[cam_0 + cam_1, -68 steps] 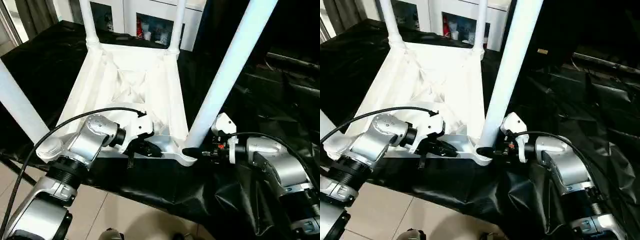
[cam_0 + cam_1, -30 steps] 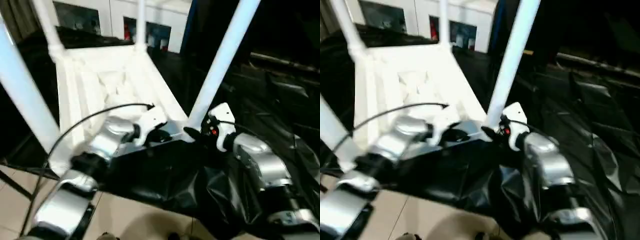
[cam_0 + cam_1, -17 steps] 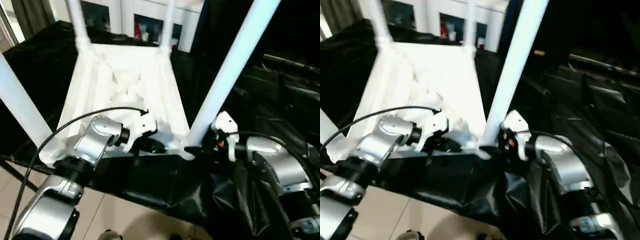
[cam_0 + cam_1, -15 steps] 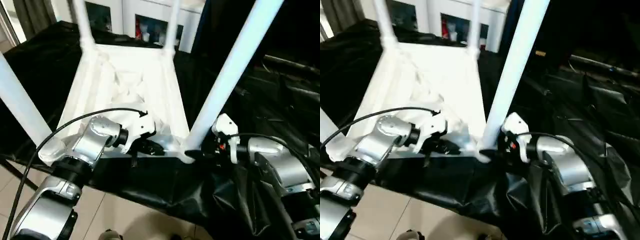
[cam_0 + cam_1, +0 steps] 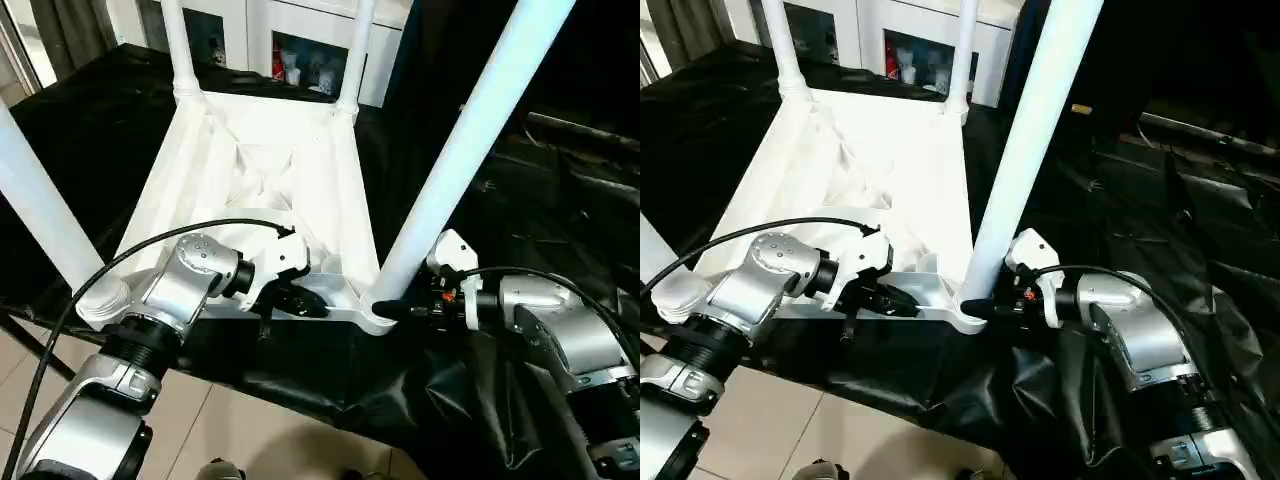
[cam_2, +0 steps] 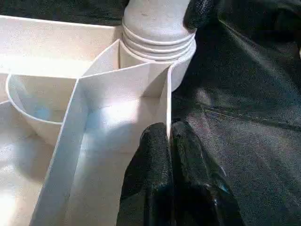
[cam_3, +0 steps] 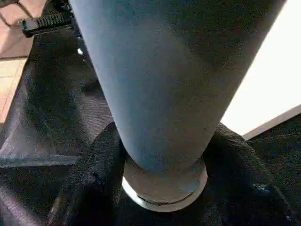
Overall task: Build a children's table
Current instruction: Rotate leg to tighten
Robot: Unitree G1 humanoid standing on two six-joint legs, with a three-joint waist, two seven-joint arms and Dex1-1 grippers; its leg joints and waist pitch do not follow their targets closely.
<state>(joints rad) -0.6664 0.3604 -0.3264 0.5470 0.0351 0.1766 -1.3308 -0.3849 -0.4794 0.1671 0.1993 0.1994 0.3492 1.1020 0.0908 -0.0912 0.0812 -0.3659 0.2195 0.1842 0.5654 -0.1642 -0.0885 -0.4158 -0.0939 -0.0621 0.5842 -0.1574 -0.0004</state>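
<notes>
Left gripper pinched shut on the thin near rim wall of the upturned tabletop, its two black fingers pressed together either side of that wall. Tabletop lies underside up on black sheeting, ribs and recesses showing; nothing lies in the recesses that I can make out.

Four white legs stand in the corner sockets, three cut off by the upper frame edge, the near-left one by the left edge: near-left leg at 9 o'clock, two far legs at 12, near-right leg at 3.

Right gripper sits at the base of the near-right leg, black fingers wrapped round either side of it at the socket collar, part open to the leg's width. Fingertips hidden behind the leg.

White cabinet beyond, contents too small to tell.
</notes>
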